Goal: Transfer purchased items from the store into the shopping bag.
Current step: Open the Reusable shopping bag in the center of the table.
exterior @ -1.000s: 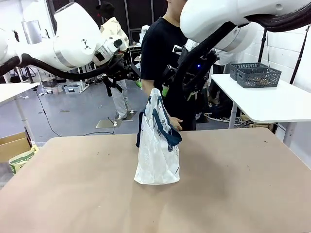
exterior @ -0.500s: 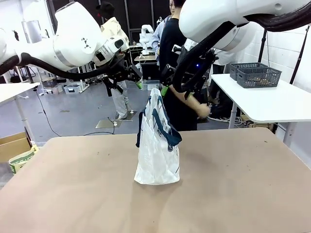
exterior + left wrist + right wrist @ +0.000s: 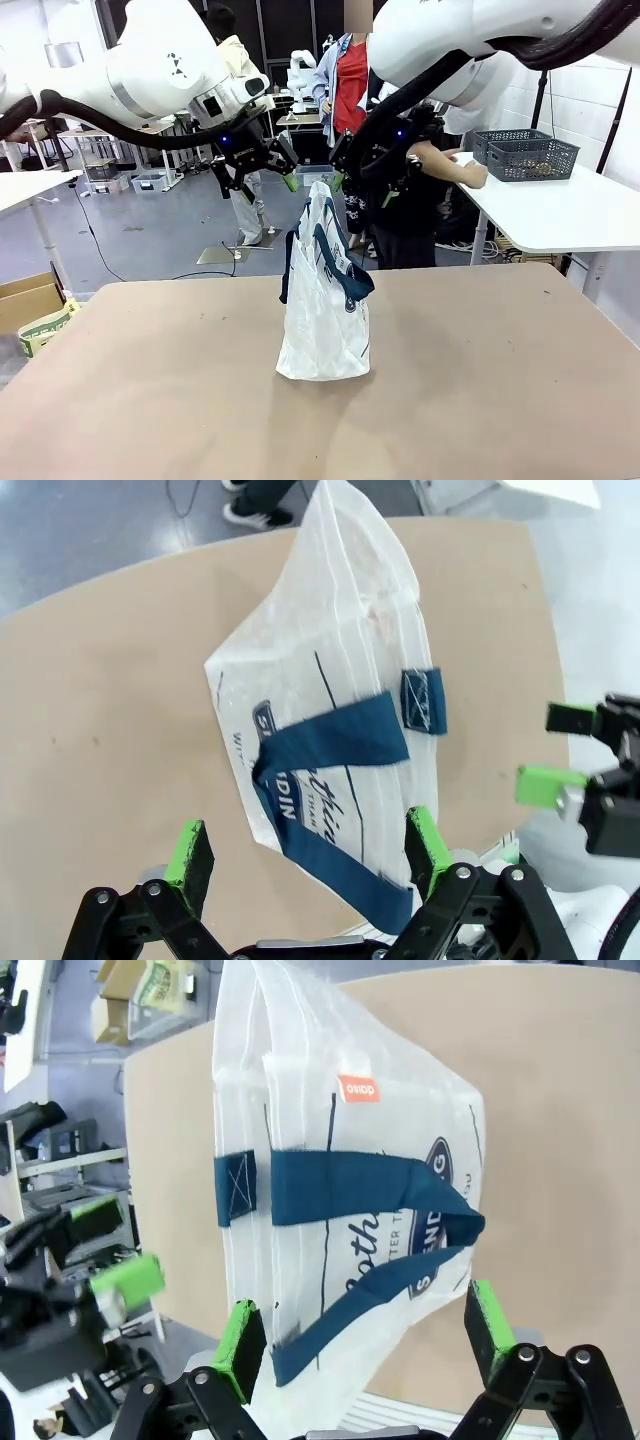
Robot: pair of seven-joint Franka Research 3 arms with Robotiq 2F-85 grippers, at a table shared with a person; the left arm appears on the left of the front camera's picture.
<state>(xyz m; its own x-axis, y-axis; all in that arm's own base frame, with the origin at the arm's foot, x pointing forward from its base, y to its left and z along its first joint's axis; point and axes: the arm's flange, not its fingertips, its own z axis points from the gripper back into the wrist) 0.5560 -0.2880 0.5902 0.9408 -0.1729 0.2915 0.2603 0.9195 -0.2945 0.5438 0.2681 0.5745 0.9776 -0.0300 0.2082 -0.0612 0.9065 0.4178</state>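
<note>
The shopping bag [image 3: 325, 300], a whitish plastic tote with navy strap handles, stands upright mid-table, its top pinched together. My left gripper [image 3: 256, 180] hangs open above and to the left of the bag's top, holding nothing. On the other side my right gripper [image 3: 362, 190] is also open, just above and right of the top. From the left wrist, the bag [image 3: 335, 670] lies below the spread green pads [image 3: 190, 852] of that gripper [image 3: 305, 845]. The right wrist view has the bag [image 3: 345, 1130] between its own gripper's [image 3: 365, 1335] open pads. No purchased item is visible.
A person [image 3: 400, 200] behind the table reaches a hand [image 3: 472, 176] toward dark grey lattice baskets [image 3: 525, 152] on a white side table [image 3: 560, 210]. A cardboard box [image 3: 25, 300] sits off the table's left edge. The brown tabletop [image 3: 480, 380] surrounds the bag.
The person stepped from behind the bag to the right and stretched an arm to the baskets. My left gripper shifted slightly at the same height. The bag stayed put.
</note>
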